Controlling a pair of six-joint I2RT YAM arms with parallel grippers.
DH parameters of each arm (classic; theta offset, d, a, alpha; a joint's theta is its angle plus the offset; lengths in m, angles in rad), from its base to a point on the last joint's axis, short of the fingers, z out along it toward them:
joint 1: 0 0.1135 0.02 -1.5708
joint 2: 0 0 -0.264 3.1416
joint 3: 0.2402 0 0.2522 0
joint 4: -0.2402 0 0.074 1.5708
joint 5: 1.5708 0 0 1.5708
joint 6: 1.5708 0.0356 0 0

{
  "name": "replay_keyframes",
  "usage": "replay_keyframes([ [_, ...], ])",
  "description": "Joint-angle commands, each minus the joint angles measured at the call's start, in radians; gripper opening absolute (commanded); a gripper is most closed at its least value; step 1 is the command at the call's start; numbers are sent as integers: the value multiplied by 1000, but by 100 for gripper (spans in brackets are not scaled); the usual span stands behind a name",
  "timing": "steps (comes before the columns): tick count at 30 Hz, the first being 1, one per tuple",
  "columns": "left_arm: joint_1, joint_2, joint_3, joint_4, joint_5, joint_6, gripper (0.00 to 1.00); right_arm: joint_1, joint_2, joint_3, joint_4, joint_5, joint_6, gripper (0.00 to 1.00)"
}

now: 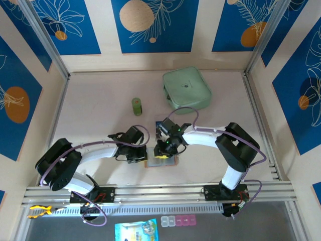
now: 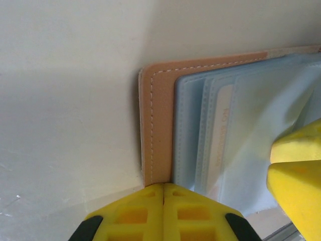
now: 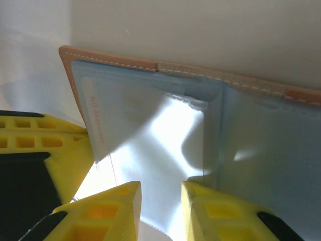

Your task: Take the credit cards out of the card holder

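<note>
The card holder (image 1: 170,162) lies opened flat on the table (image 1: 95,125), grey-blue pockets facing up, its long axis running left to right. One pale lettered card (image 2: 223,131) sits in a left-hand pocket, its long side parallel to the holder's tan left edge; I cannot make out any other cards. The left gripper (image 2: 164,193), fingers pressed together, rests at that left edge. The right gripper (image 3: 160,211) hangs over the holder's middle, jaws slightly parted with a glossy pocket flap between them. Beyond the holder stand one small green cylinder (image 1: 137,106) and one mint-green zip case (image 1: 186,89).
</note>
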Motion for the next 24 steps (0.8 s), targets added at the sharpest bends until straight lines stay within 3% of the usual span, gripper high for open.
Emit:
replay_keyframes([
  [1,0,22,0,-40,-21,16,4,-4,-22,10,-57,23,-18,29],
  [24,1,-33,58,-92,-35,17,4,-30,-44,-45,-23,8,-12,28],
])
